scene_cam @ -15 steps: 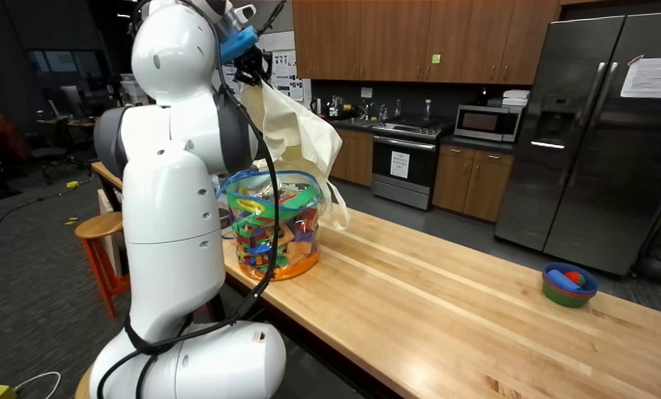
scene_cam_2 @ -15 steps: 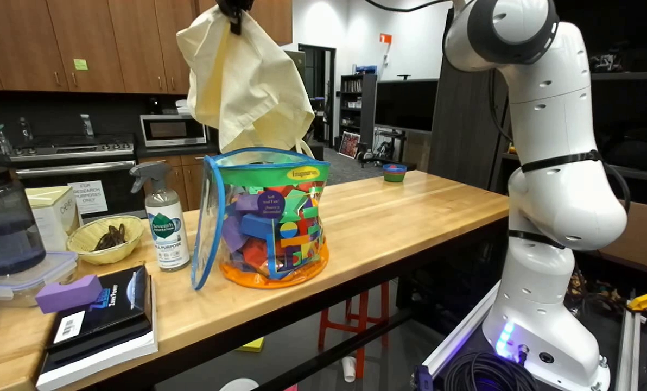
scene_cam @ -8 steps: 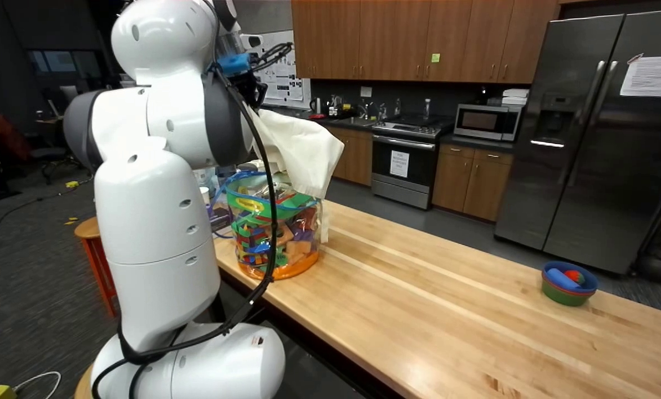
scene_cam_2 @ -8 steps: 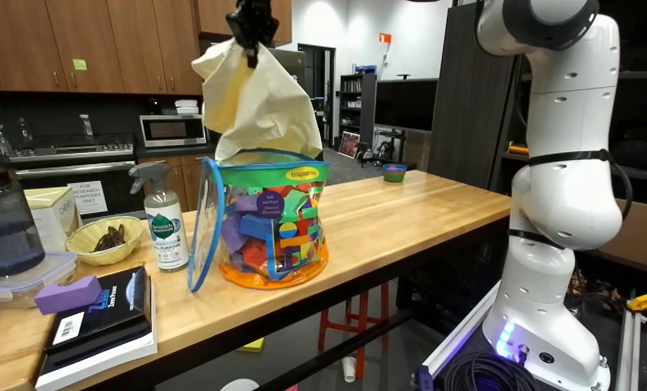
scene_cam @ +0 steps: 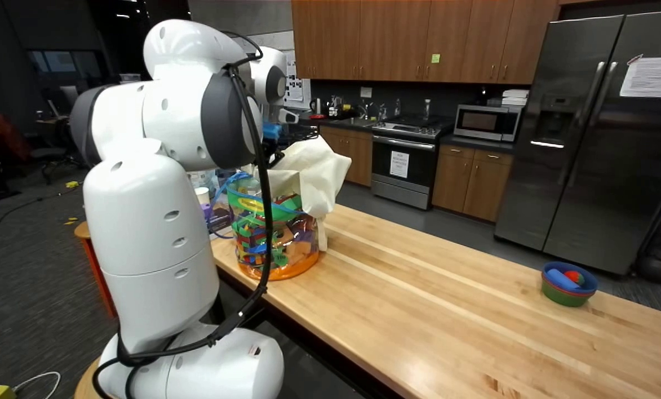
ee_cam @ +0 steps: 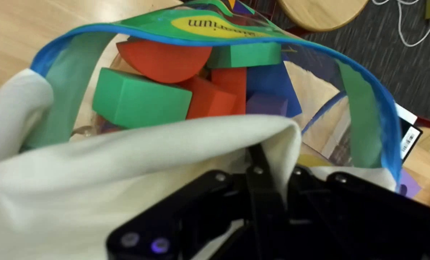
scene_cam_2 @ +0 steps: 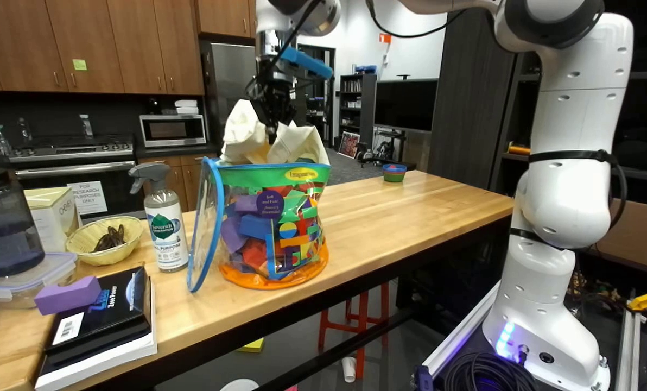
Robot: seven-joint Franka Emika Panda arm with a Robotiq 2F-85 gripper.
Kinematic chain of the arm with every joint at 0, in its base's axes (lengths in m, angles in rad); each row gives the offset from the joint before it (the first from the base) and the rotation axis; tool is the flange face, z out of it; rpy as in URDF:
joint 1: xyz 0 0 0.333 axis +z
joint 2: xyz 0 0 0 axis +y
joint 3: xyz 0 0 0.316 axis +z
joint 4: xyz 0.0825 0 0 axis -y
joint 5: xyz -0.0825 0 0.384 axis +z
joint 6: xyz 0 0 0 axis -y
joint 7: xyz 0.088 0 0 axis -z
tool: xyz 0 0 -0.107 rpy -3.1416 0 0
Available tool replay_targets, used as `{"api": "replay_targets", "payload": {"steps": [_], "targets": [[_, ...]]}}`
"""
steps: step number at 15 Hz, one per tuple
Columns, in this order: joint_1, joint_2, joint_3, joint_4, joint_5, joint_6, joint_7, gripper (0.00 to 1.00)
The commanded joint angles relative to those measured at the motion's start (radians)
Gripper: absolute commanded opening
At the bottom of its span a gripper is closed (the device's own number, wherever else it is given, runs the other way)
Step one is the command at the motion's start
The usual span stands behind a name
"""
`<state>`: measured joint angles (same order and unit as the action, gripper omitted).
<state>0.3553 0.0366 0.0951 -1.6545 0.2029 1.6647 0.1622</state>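
Observation:
My gripper is shut on a fold of cream cloth, with the fabric pinched between its black fingers. It points down just above the mouth of a clear zip container with a blue rim, green band and orange base. Colourful foam blocks fill the container, among them a green block and a red half-round. In both exterior views the cloth bunches over the rim, and part of it hangs down the container's far side. The fingertips are partly hidden by the fabric.
The container's clear lid hangs open at its side. Near it stand a spray bottle, a wicker basket, a black box on a book, a purple block and a jug. Nested bowls sit farther along the table.
The gripper has come down with the cloth, from high above the container to just over its mouth. The hanging cloth has sunk and crumpled onto the rim. The container stays in place.

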Motion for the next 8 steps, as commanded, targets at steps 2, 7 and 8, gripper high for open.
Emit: {"api": "replay_targets", "payload": {"steps": [2,7,8], "targets": [[-0.079,-0.051,0.057,-0.266,0.098,0.151,-0.171,0.01],[-0.115,-0.062,0.066,-0.359,0.134,0.235,-0.273,0.01],[-0.120,-0.071,0.065,-0.369,0.134,0.241,-0.282,0.01]]}}
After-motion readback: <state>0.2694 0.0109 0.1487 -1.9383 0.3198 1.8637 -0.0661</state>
